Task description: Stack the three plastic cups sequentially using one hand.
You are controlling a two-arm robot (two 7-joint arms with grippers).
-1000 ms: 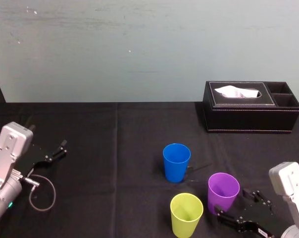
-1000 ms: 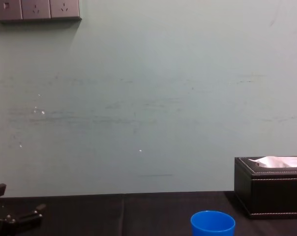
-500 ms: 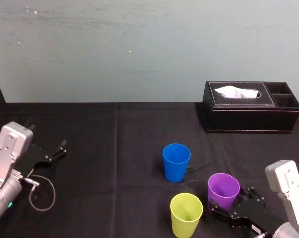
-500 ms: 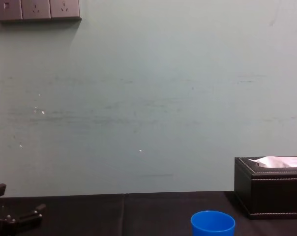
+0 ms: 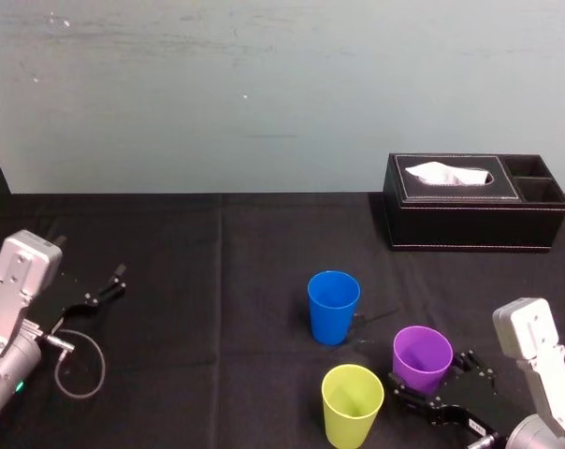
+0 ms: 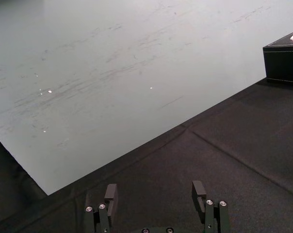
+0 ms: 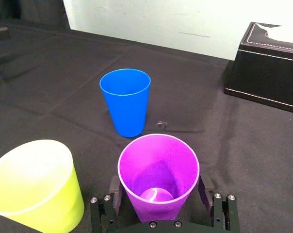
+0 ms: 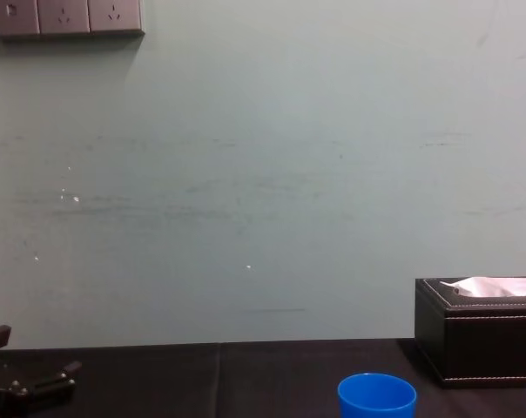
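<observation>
We see the right gripper (image 7: 159,189) low over the table at the robot's right. Its two black fingers (image 7: 114,188) are spread wide and stand on either side of the purple cup (image 7: 158,167), near its base. We cannot tell whether they press the cup's wall or only flank it closely. The cup stands upright on the black tablecloth (image 5: 217,281) with its mouth open upward.

Just to its left, nearer the robot, stands the yellow-green cup (image 5: 352,404), also upright and close beside the purple one. The blue cup (image 5: 334,307) stands upright farther out, apart from both. Beyond them, at the table's far right against the wall, sits the black tissue box (image 5: 470,220).

The left gripper (image 6: 154,191) rests parked at the table's left, fingers apart and empty.
</observation>
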